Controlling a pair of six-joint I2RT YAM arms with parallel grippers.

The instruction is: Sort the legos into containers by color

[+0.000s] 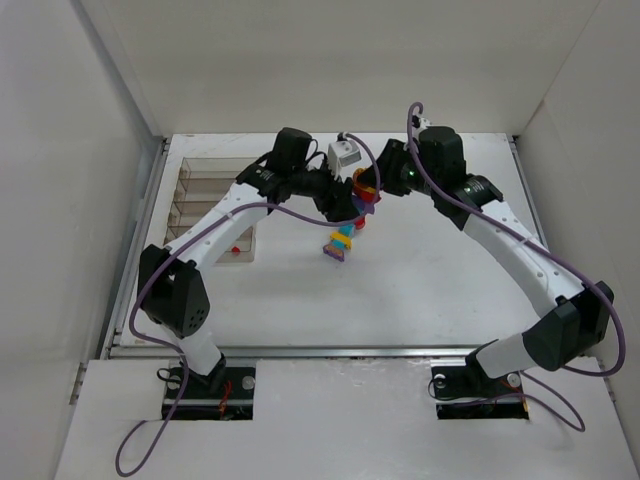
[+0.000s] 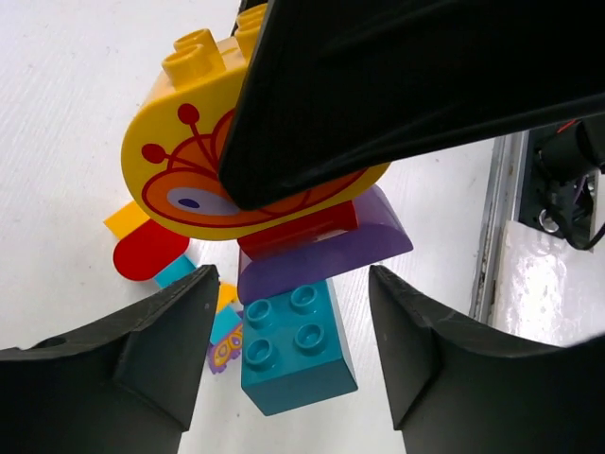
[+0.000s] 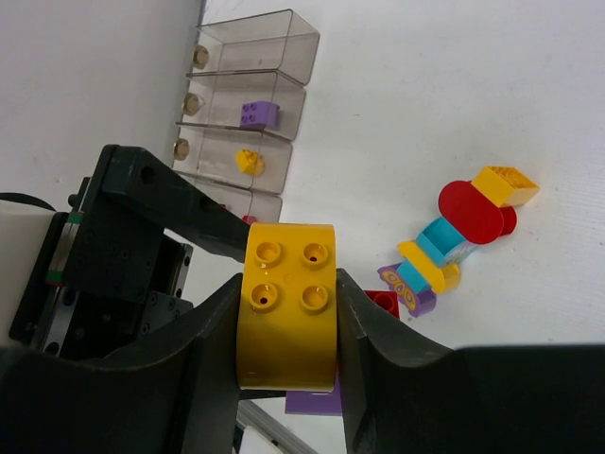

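both arms are meeting over the middle of the desk, and between them a small stack of legos is hanging in the air. the right fingers are pinching the big yellow brick at one end of that stack, one finger pressing on each side of it. the left wrist camera is showing a butterfly print on that brick's rounded face. next to it comes a red piece, then a purple half-round piece, and a teal brick at the other end. the left fingers are standing spread on either side of the teal brick, with a gap showing on each side, so they are not gripping it.

below the stack a loose cluster of legos is lying on the desk. in it are a red round piece, a yellow wedge, and teal and purple bits touching one another. the container is sitting at the far left of the desk, apart from the cluster. a small purple brick is lying in one compartment and a small yellow brick in the next.
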